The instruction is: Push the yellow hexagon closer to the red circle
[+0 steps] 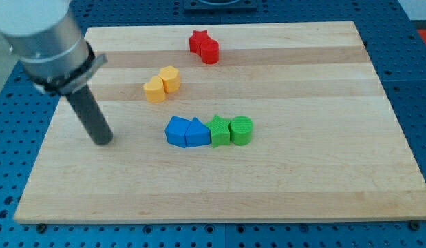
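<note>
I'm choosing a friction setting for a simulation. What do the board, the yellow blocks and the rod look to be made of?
The board looks like pale wood, matt, with visible grain and joined planks. The yellow hexagon and the yellow block touching it look like solid-coloured plastic, though painted wood is possible. The rod ending in my tip, at the view's left of the blocks, is dark and matt; metal or plastic, I cannot tell.

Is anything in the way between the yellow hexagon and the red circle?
No, the bare board lies between the yellow hexagon and the red circle. The red star touches the circle's far side, and another yellow block touches the hexagon on the near left. My tip is off to the left.
</note>
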Robot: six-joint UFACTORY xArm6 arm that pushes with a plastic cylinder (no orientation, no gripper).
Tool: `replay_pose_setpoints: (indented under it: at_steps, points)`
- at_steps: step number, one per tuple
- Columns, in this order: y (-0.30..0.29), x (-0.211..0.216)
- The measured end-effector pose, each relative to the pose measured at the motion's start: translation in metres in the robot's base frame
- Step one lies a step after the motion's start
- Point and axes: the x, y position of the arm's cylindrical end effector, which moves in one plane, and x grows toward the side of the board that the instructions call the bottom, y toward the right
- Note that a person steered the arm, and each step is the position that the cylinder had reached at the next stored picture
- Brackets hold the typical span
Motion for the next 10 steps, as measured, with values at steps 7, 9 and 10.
replay_pose_setpoints:
  at_steps: [7,9,10]
  points:
    - [0.104,-0.145]
    - [0.107,-0.145]
    - [0.107,-0.14]
